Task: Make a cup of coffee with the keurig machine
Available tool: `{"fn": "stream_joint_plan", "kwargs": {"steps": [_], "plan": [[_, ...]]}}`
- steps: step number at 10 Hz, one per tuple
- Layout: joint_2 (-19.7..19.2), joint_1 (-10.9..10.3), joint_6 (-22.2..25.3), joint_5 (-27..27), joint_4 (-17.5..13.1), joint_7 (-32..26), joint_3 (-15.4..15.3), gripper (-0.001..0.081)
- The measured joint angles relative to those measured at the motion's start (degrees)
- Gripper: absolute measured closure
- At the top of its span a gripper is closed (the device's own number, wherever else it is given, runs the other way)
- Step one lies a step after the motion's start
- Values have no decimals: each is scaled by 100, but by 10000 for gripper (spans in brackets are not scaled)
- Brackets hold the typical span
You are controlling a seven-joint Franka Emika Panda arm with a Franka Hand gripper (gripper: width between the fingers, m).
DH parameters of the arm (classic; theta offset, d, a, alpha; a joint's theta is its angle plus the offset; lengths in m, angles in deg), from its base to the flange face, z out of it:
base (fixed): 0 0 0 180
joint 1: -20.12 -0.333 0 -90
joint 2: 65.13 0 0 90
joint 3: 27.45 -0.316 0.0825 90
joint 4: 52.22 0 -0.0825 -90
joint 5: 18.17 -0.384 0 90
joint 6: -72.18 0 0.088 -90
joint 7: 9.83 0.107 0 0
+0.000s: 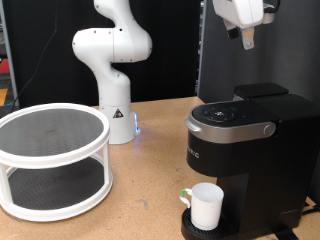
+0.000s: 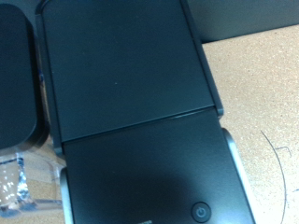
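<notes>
The table [image 1: 140, 170] carries the keurig machine [image 1: 245, 150], lid down. The cup [image 1: 206, 206] already sits on its drip tray. The claw [image 1: 247, 38] hangs directly above the lid; whether clenched or released, I cannot tell.

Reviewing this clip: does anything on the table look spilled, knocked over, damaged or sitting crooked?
Nothing stands out. The cup stands upright on the drip tray of the keurig machine, whose lid is down. The white two-tier rack sits level on the table. The gripper hangs above the machine, touching nothing.
</notes>
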Motion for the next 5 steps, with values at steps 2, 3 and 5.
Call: {"fn": "stream_joint_plan", "kwargs": {"steps": [2,3,5], "plan": [[-163,19,99,113,-155,-25,23,5],[-233,21,141,170,-187,-25,36,5],[-352,22,173,372,-169,-25,41,5]]}}
